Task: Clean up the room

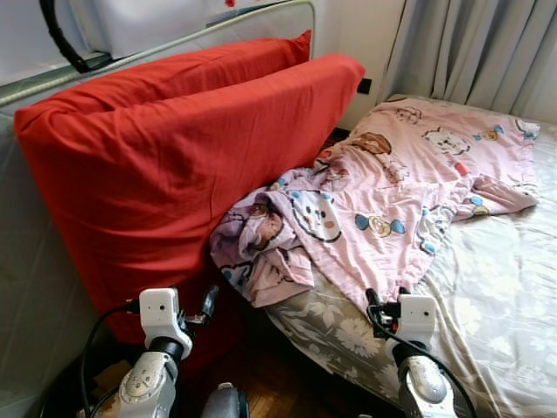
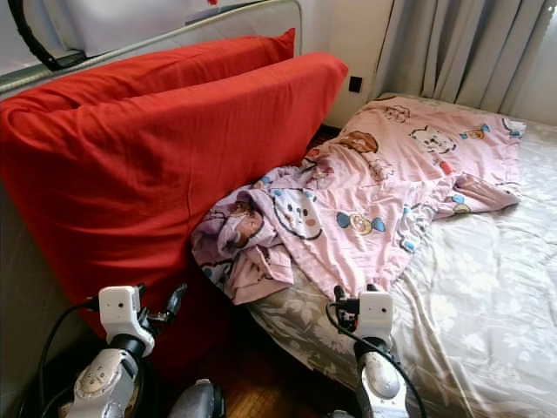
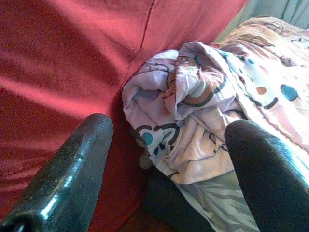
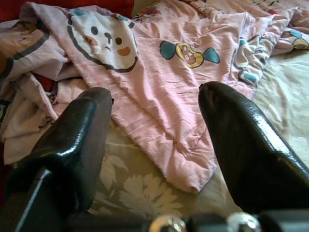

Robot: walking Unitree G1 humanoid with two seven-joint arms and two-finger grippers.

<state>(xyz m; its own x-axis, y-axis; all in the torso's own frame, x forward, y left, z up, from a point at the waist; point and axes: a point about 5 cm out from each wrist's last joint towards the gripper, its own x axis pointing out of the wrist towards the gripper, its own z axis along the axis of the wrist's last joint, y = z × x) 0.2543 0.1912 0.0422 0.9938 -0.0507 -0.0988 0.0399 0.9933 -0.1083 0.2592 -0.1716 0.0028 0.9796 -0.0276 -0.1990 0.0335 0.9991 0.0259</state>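
left gripper (image 3: 164, 159): fingers wide apart, holding nothing, near the big red pillow (image 1: 174, 165) | right gripper (image 4: 154, 140): also wide apart, empty, just before the blanket edge | pink cartoon blanket (image 1: 392, 192): crumpled on the bed (image 1: 496, 287), beside the pillow

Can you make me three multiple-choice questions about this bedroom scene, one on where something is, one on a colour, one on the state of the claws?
1. Where does the crumpled pink cartoon-print blanket lie?
A. on the floral grey bedsheet
B. on the floor
C. over the curtain

2. What colour is the big soft cushion leaning by the bed?
A. blue
B. red
C. green

3. How are the left claw and right claw?
A. both open, holding nothing
B. both shut on the blanket
C. one holds the cushion

Answers: A, it spreads across the sheet; B, its cover is plain red; A, the wrist views show spread fingers with nothing between them.
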